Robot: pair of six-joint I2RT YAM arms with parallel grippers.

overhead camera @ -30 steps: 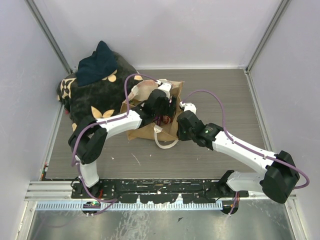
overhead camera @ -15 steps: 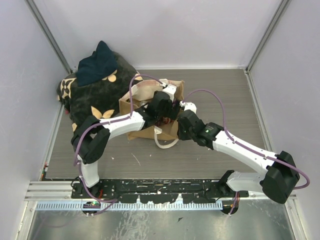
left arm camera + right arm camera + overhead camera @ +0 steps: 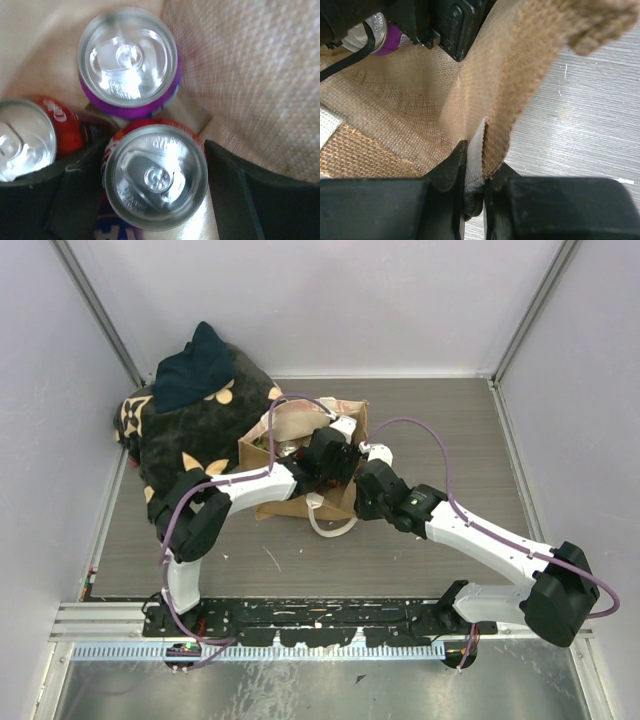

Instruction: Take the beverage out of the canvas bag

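The tan canvas bag (image 3: 285, 502) stands mid-table with its mouth up. My left gripper (image 3: 335, 455) reaches down inside it. In the left wrist view three beverage cans stand upright on the bag's floor: a purple one (image 3: 127, 57), a red one (image 3: 25, 137) and a red-and-blue one (image 3: 156, 172). My left gripper (image 3: 157, 200) has a black finger (image 3: 250, 195) against each side of the red-and-blue can. The woven bag wall (image 3: 250, 75) is just beyond. My right gripper (image 3: 475, 155) is shut on the bag's rim (image 3: 495, 125), holding it from outside; in the top view it sits at the bag's right edge (image 3: 362, 472).
A black cushion with beige flower prints (image 3: 190, 435) lies against the bag's left side, a navy cloth (image 3: 195, 365) on top of it. A cream handle loop (image 3: 335, 528) hangs onto the table in front of the bag. Grey walls close in left, right and behind.
My left arm has moved right and down into the bag's mouth. The bag's rim has shifted slightly around it. My right arm has stayed put, still pinching the rim.
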